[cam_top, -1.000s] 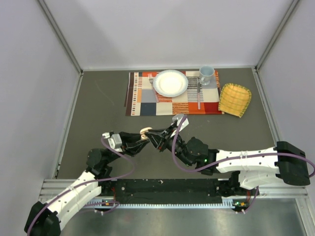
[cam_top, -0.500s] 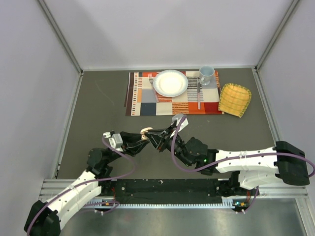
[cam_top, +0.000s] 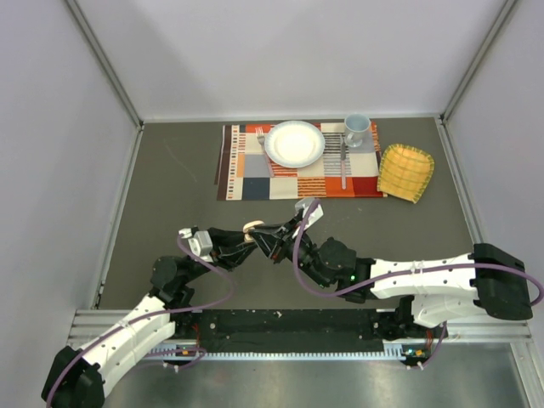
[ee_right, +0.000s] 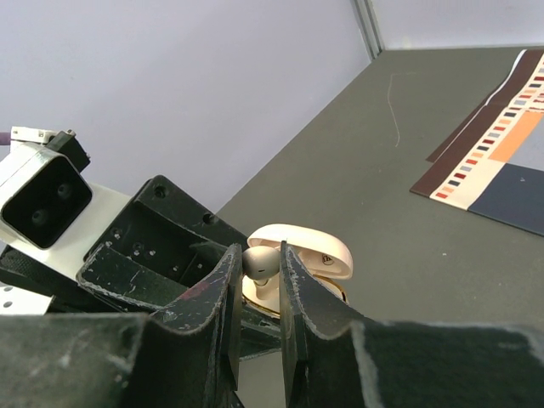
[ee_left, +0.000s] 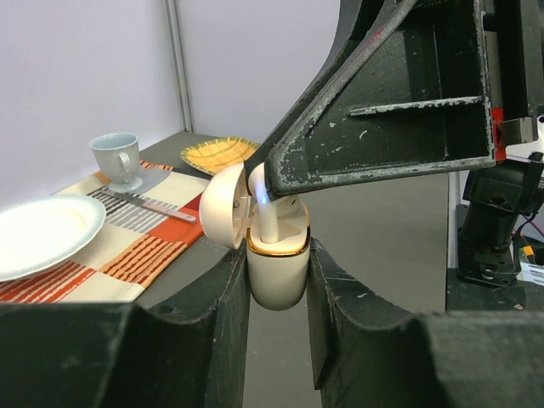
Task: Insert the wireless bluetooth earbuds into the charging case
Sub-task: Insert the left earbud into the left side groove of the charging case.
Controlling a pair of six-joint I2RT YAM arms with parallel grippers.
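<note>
you'll see a patchwork placemat (cam_top: 255,180) at twelve o'clock bearing a white plate (cam_top: 295,143), fork (cam_top: 262,136), knife (cam_top: 343,167) and blue mug (cam_top: 356,129), with a yellow cloth (cam_top: 405,172) at its three o'clock.

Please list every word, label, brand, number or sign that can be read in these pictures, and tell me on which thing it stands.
No text can be read in any view.
Small dark marks inside the open lid of the charging case: too small to read.
Placemat, plate and cup: patterns or plain surfaces only, no letters visible.

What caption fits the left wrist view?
Left gripper grips the open charging case upright; right gripper holds an earbud, stem down, at its opening.
</note>
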